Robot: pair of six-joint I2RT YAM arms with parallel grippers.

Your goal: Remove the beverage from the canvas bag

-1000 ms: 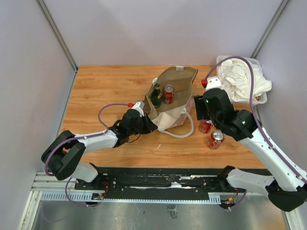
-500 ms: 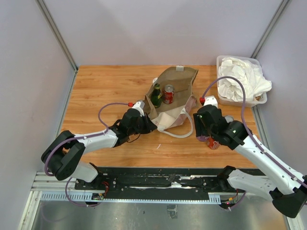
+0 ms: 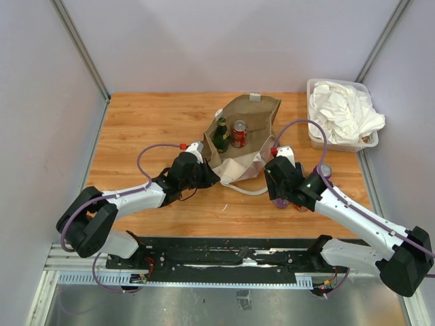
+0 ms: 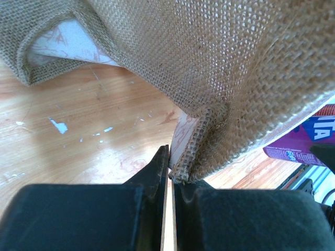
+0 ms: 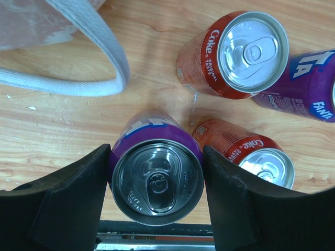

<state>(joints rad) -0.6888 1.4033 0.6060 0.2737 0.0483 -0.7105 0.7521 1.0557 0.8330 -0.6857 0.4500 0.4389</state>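
Left gripper: pinched narrow on the bag rim corner.
Right gripper: half-wide, clamping an upright purple can just above the table.
Bag: mid-table, mouth open, holding one green bottle and one red can.
Outside bag: two purple cans, two red cans.
Change: right gripper has moved toward the near edge; bag unmoved.

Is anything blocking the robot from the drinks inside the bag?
Nothing visible covers them. The left gripper pinches the canvas bag at its rim, the bag's mouth gapes upward, and the green bottle and red can show plainly. The right gripper is busy too: it grips a purple can beside the bag.
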